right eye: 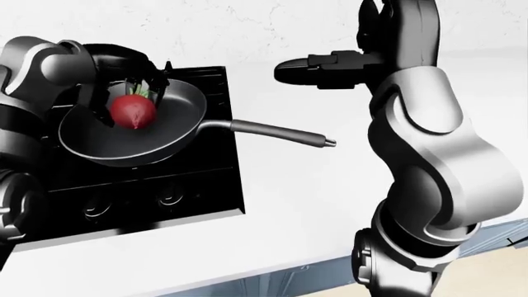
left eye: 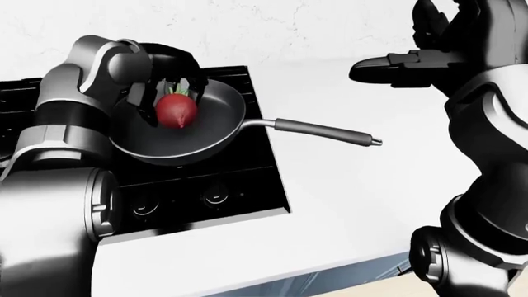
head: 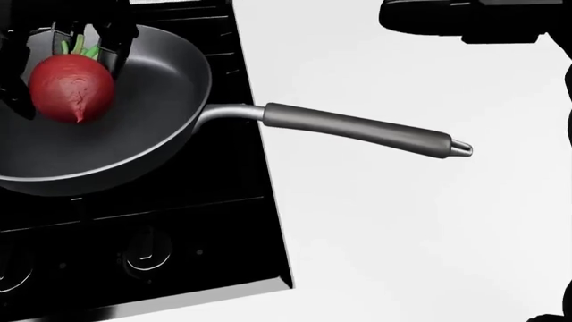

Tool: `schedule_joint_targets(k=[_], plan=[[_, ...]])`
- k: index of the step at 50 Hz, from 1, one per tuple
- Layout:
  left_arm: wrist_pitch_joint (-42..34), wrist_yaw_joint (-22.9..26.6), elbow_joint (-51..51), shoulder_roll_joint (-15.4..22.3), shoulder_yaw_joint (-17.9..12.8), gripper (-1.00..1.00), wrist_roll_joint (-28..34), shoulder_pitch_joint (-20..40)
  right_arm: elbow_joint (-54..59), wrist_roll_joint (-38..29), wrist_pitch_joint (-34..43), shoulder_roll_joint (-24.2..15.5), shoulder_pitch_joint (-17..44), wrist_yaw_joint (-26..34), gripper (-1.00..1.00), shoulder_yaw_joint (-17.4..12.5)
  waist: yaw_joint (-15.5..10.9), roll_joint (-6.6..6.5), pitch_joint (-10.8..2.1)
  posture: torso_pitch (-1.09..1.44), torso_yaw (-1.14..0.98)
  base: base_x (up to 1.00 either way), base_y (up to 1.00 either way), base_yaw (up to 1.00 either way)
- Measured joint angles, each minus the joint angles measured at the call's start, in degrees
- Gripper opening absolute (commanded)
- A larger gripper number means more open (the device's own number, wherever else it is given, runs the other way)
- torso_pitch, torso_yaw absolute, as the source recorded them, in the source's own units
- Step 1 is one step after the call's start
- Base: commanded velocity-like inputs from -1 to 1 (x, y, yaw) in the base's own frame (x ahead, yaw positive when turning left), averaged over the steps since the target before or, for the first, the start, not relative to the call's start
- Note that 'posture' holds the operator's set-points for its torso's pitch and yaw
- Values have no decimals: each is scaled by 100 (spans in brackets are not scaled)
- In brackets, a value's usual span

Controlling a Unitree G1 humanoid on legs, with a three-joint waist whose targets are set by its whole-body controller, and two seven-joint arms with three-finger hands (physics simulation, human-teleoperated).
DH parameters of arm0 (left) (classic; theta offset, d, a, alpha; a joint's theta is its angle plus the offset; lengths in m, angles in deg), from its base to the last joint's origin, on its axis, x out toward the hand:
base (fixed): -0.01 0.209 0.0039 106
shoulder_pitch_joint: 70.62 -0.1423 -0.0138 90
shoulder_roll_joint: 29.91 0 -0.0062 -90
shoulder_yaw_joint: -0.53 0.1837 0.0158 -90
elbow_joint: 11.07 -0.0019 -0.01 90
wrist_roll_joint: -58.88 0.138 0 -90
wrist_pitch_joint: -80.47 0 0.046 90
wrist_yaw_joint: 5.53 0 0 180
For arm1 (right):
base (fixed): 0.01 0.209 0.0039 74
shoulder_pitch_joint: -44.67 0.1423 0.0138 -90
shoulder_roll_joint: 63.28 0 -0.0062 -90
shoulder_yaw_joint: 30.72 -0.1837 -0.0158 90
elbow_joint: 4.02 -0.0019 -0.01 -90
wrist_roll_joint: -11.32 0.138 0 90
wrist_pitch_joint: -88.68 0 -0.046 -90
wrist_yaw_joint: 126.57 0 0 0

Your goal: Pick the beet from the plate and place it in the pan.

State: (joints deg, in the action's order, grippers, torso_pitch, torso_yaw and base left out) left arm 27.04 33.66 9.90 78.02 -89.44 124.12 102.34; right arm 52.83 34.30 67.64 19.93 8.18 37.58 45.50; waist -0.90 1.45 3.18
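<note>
The left hand (left eye: 165, 93), black and three-fingered, has its fingers closed round the round red beet with green leaf stubs (head: 72, 88), which hangs inside the bowl of the dark grey metal frying pan (head: 169, 87); whether the beet already rests on the pan floor I cannot tell. To finish well, I judge the hand should lower until the beet sits low in the bowl, spread the fingers wide, then lift straight up so no finger drags the beet or catches the rim.

Around it, largest first: the white counter (head: 402, 235), the black glass stove (head: 179, 255) under the pan, then the pan's long dark handle (head: 357, 129), pointing right over the counter. The right hand (left eye: 462, 37) is raised with fingers spread, holding nothing, well apart from the pan. Nothing blocks the release.
</note>
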Motion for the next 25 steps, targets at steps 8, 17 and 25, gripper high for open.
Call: schedule_joint_targets(k=[8, 17, 25], plan=[[-4, -82, -45, 6, -8, -80, 66, -69, 0, 2, -8, 5, -14, -3, 100, 20, 4, 2, 2, 0, 0, 0, 0, 0], [-24, -121, -41, 15, -19, -38, 108, -139, 2, -15, -13, 4, -21, 15, 100, 17, 1, -5, -6, 0, 0, 0, 0, 0], [-51, -60, 0, 34, -42, -9, 91, -180, -11, -20, -13, 4, -21, 20, 100, 17, -3, -18, -16, 0, 0, 0, 0, 0]])
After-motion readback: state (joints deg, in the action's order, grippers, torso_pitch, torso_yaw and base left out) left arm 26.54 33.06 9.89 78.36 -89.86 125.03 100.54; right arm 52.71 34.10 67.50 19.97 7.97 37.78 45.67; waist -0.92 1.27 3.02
